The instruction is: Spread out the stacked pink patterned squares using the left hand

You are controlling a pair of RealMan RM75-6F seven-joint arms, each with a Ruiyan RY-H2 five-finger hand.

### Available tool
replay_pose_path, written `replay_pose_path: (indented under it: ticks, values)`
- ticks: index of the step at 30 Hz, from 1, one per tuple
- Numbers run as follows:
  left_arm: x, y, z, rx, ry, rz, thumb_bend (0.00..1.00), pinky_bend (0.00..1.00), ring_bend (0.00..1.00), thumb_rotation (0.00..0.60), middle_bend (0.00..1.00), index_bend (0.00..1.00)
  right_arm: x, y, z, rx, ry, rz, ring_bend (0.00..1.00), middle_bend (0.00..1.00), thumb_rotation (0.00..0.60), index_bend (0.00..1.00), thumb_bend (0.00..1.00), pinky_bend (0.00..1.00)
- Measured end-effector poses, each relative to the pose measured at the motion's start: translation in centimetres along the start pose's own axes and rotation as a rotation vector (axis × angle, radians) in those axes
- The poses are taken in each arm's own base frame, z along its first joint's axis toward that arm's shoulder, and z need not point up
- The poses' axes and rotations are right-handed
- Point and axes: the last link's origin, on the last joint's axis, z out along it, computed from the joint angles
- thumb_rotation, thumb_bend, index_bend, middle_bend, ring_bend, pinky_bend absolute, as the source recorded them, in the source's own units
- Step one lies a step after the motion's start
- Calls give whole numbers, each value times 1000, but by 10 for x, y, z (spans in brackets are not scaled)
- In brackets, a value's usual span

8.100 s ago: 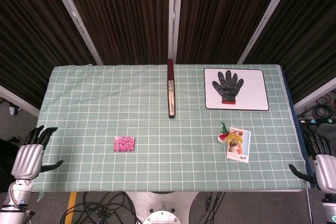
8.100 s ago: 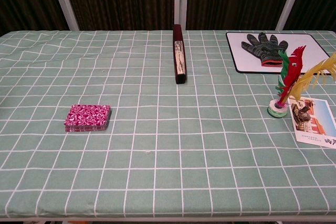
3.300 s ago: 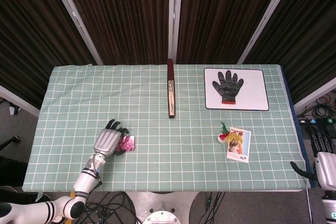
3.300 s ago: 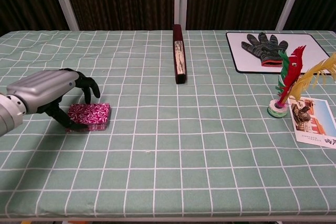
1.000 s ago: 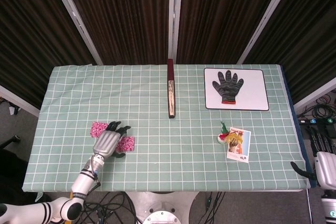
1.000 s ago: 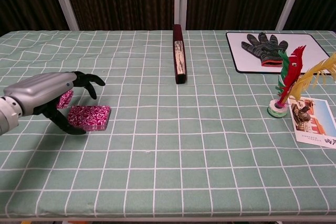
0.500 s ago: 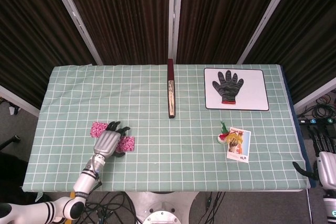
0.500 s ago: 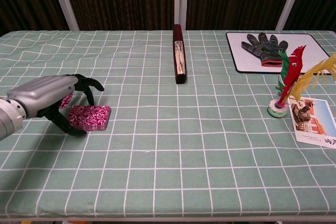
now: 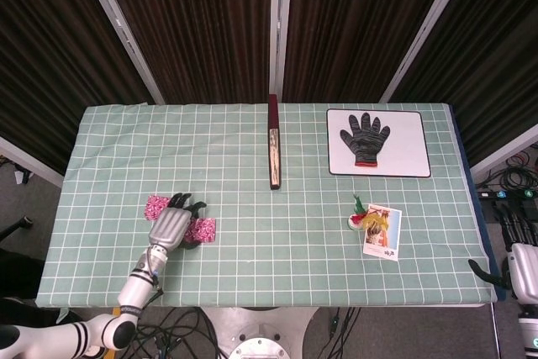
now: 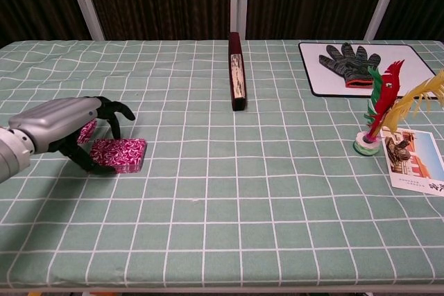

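A: Green checked bench (image 10: 277, 192); where's the stack of pink squares (image 10: 119, 154)?

B: Near-left, under the left hand (image 10: 66, 126), fingers curled over, holding nothing. One pink square (image 9: 156, 204) lies beside. Probably thin, light, slippery: slide the top edge.

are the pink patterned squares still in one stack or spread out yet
Partly spread. One pink patterned square lies apart on the green checked tablecloth, left of the remaining pink pile, which the silver left hand hovers over.
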Motion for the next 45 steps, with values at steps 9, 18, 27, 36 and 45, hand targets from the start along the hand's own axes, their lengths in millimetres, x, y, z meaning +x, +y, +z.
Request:
replay_pose_path:
  ticks: [9,18,27,36,45]
  values:
    - [1,-1,1,3,7,-3,158,72,93,600,408,232,1,1,0,-3,1,1,0,0,600,0,101,0]
    - [2,-2,1,11,14,-13,176,71,124,600,453,261,0,2,0,-7,0,0,0,0,600,0,101,0]
    - [3,-2,0,8,17,-31,217,71,145,600,490,284,1,2,0,-9,2,0,0,0,600,0,101,0]
    - [12,-4,-1,3,37,-71,229,71,155,600,498,289,0,2,1,-11,-1,0,0,0,600,0,101,0]
    - [23,-10,0,19,67,-90,235,71,157,600,500,289,1,1,1,-9,0,-1,0,0,600,0,101,0]
